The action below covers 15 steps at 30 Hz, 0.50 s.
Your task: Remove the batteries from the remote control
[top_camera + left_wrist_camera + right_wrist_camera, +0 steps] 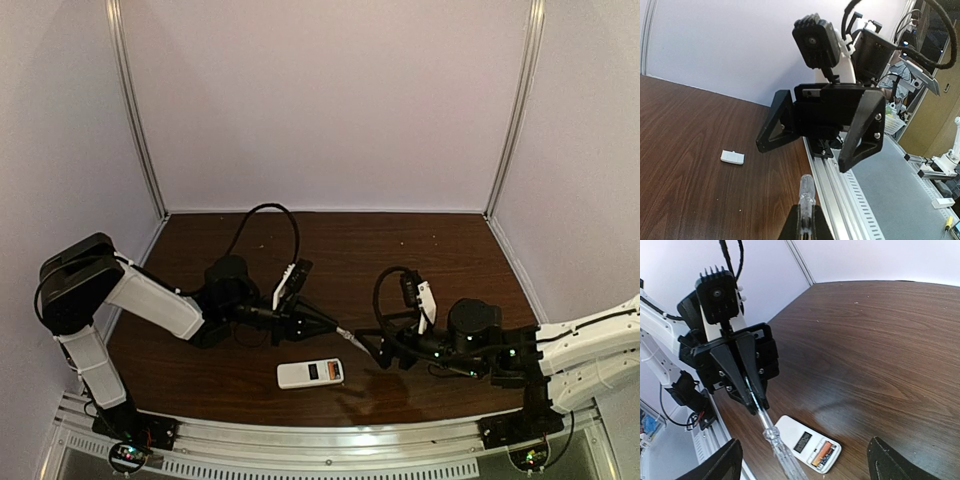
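The white remote control lies back-up near the table's front edge. In the right wrist view the remote control has its recess uncovered, with the batteries inside; one is orange. My left gripper is shut on a screwdriver by its metal shaft, and the clear handle points at my right gripper. My right gripper is open, its fingers spread on either side of the handle's end without touching it, high above the table, to the right of the remote.
A small flat white square piece lies on the wood beside my right gripper. The aluminium rail runs along the table's front edge. Side posts and purple walls enclose the table.
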### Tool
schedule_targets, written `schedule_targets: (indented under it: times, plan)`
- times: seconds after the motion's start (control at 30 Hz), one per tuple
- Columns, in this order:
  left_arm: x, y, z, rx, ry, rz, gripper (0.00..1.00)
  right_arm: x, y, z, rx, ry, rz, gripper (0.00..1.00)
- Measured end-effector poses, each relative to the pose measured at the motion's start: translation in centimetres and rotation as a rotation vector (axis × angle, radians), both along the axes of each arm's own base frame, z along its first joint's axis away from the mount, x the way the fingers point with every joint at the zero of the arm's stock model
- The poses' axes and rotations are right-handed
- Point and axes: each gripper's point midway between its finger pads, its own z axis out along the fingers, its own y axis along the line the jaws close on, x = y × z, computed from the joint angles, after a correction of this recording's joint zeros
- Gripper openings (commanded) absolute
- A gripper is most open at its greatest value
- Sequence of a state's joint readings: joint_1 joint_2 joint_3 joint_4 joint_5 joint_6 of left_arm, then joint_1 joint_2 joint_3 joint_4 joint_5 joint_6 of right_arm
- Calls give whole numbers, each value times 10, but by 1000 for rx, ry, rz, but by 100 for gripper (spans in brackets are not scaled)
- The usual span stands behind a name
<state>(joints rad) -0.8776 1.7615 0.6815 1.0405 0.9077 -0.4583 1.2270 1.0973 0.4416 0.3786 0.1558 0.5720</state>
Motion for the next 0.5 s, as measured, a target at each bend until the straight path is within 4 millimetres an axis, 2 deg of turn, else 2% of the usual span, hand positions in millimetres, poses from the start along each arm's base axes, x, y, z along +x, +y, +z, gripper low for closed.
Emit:
schedule_targets:
  times: [0.33, 0.5]
  plan:
    - [1, 1, 34, -115, 22, 8, 0, -9, -3, 24, 253, -30, 97, 82]
    - [-1, 3, 41, -139, 44, 2, 0, -15, -1, 44, 350, -60, 144, 79]
